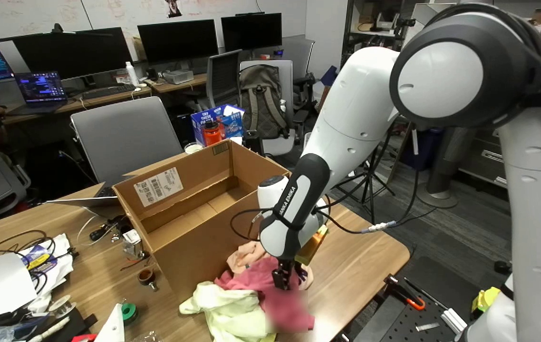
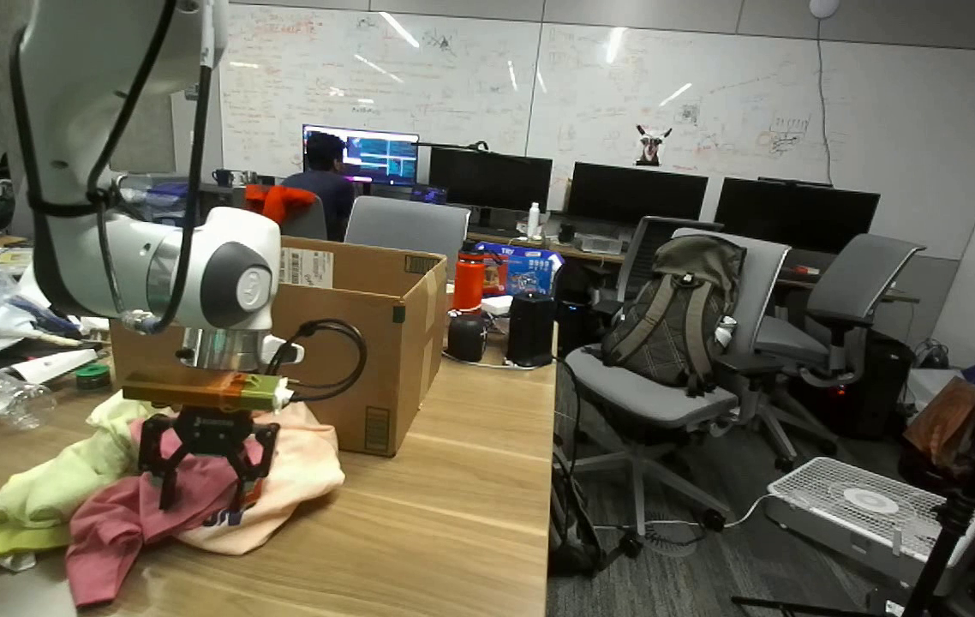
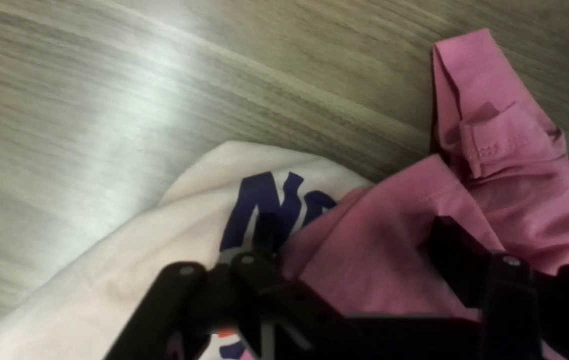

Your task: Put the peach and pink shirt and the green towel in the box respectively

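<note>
In an exterior view the box [image 1: 199, 251] stands open on the table [image 1: 356, 256], and the cloth lies heaped outside it, along its near side. The towel [image 1: 232, 311], pale green and rumpled, is at the near left; the pink shirt [image 1: 252, 278] is bunched across the middle; the peach shirt [image 1: 245, 255] shows from under it, farther off.

In an exterior view the gripper [image 2: 203, 500] points down over the pink shirt, its fingers [image 2: 167, 492] spread wide. The towel lies left, and the peach shirt fans out right.

In the wrist view dark letters [image 3: 252, 192] mark the peach shirt, and pink folds, one with a stitched hem [image 3: 497, 147], lie between and beyond the parted fingers. Whether the fingers touch cloth I cannot tell.
</note>
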You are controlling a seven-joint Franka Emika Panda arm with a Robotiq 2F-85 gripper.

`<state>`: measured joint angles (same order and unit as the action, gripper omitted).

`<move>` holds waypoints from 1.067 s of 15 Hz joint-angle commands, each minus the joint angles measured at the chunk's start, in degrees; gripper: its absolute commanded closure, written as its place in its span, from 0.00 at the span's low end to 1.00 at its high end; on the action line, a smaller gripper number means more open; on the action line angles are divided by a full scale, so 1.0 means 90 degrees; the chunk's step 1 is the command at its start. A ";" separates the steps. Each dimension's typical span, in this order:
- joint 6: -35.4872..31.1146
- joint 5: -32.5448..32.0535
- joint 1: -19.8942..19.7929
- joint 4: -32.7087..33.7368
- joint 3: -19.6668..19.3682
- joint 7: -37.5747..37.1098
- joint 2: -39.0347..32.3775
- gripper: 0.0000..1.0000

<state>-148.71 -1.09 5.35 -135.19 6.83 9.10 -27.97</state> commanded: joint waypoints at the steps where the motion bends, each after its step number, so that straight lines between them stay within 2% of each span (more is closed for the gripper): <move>1: 0.0027 -0.0090 0.0033 0.0093 0.0014 -0.0107 0.0028 0.49; 7: -0.0019 -0.0045 0.0016 0.0131 0.0097 -0.0081 0.0249 0.95; 8: -0.0008 -0.0061 0.0031 0.0141 0.0095 -0.0095 0.0305 0.99; 16: 0.0064 -0.0414 0.0241 -0.0001 -0.0076 -0.0539 0.1343 0.98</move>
<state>-148.70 -2.60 6.10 -133.83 7.18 7.26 -21.03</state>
